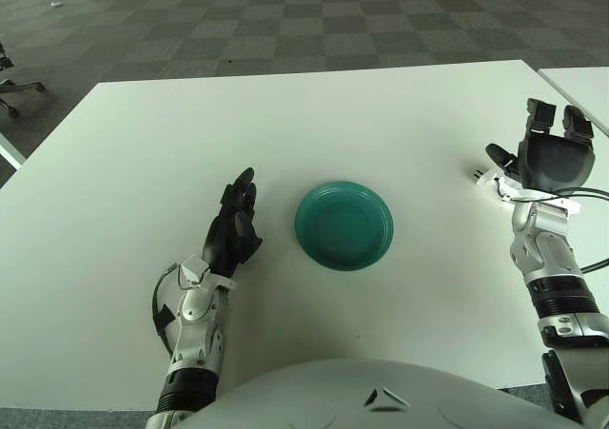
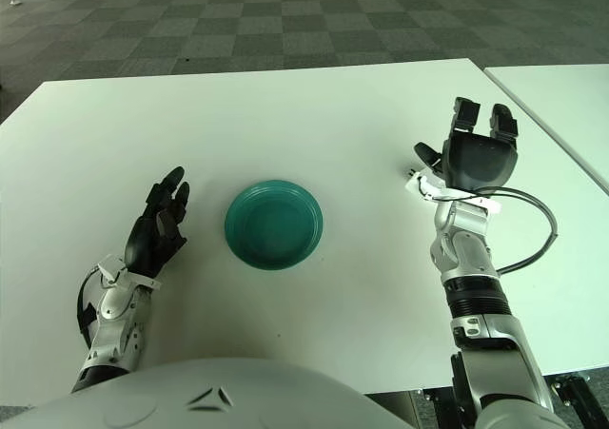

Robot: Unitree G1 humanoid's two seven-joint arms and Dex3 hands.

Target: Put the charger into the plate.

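Note:
A teal plate [image 1: 343,225] sits on the white table [image 1: 285,125], near its middle front. A small white charger [image 1: 489,182] lies on the table to the right of the plate, mostly hidden behind my right hand [image 1: 550,153]. The right hand is raised over the charger with fingers spread upward and holds nothing. My left hand [image 1: 236,222] shows to the left of the plate, fingers extended and empty. The plate is empty.
A second white table [image 1: 580,91] stands at the far right, with a narrow gap between. A black cable [image 2: 533,234] loops beside my right forearm. Grey checkered carpet lies beyond the table's far edge.

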